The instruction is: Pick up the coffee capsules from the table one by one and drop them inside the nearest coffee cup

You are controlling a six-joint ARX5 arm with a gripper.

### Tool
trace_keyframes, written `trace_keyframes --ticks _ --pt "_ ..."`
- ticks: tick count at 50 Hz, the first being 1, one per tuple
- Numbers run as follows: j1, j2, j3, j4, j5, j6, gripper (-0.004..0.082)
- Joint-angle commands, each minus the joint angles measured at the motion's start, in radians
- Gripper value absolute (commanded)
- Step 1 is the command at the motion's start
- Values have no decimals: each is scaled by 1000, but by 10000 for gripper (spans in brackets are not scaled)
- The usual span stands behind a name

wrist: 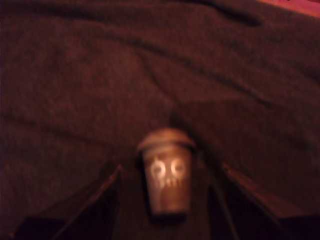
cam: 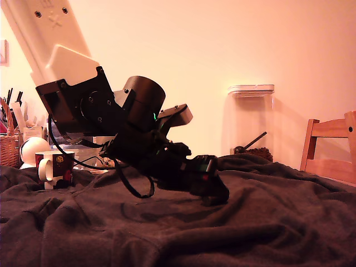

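Observation:
A small tapered coffee capsule with a pale rimmed end stands on the table's wrinkled dark cloth. It sits between the two fingers of my gripper, with a gap showing on each side. The jaws stand open around it. In the exterior view the gripper is down at the cloth near the middle, and it hides the capsule there. The coffee cup, dark red and black with a white handle, stands far off at the exterior view's left.
A clear lidded container with dark contents stands behind the table at the right. A wooden chair is at the far right. A basket of utensils and a white round object sit behind the cup.

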Motion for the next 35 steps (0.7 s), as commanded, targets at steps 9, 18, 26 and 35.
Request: trace_keyframes --ticks 9,18,26,35 --pt "1 3 15 -20 1 5 493" --pt "1 14 23 -39 1 5 321" --pt "-3 14 23 -40 -2 21 181" --pt "-5 14 23 -40 -2 31 177"
